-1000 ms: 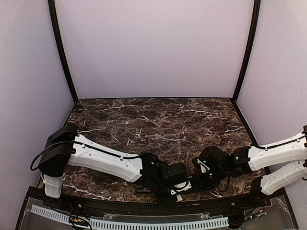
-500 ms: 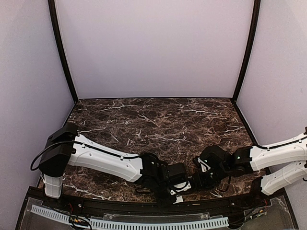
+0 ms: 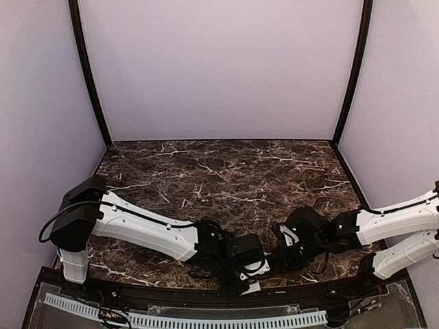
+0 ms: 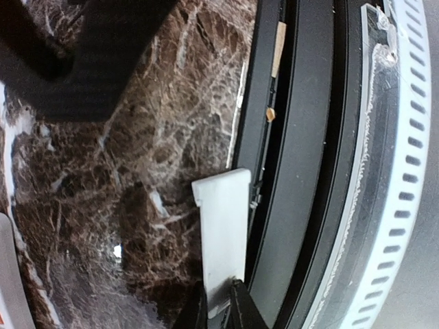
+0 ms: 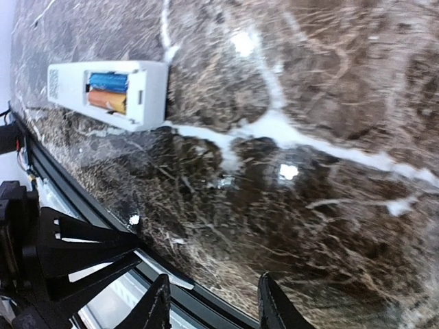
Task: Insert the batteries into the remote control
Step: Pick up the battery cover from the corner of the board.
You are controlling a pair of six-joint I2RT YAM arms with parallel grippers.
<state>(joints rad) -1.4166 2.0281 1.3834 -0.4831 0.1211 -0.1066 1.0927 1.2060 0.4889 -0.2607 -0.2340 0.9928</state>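
The white remote control (image 5: 110,92) lies back side up on the marble table in the right wrist view, upper left. Its open bay holds the blue battery (image 5: 108,80) and the orange-red battery (image 5: 106,101) side by side. My right gripper (image 5: 214,301) is open and empty, well apart from the remote, over the table's near edge. My left gripper (image 4: 218,308) is shut on a flat white plastic cover (image 4: 223,233), held by one end just above the table beside the black edge rail. In the top view both grippers (image 3: 250,274) (image 3: 282,257) sit close together at the near edge, and the remote is hidden.
A black rail (image 4: 309,171) and a white slotted strip (image 4: 405,171) run along the table's near edge, right beside the held cover. The marble tabletop (image 3: 226,171) stretches back to pale booth walls.
My left arm has barely moved with the cover in it. My right gripper has shifted slightly left toward it.
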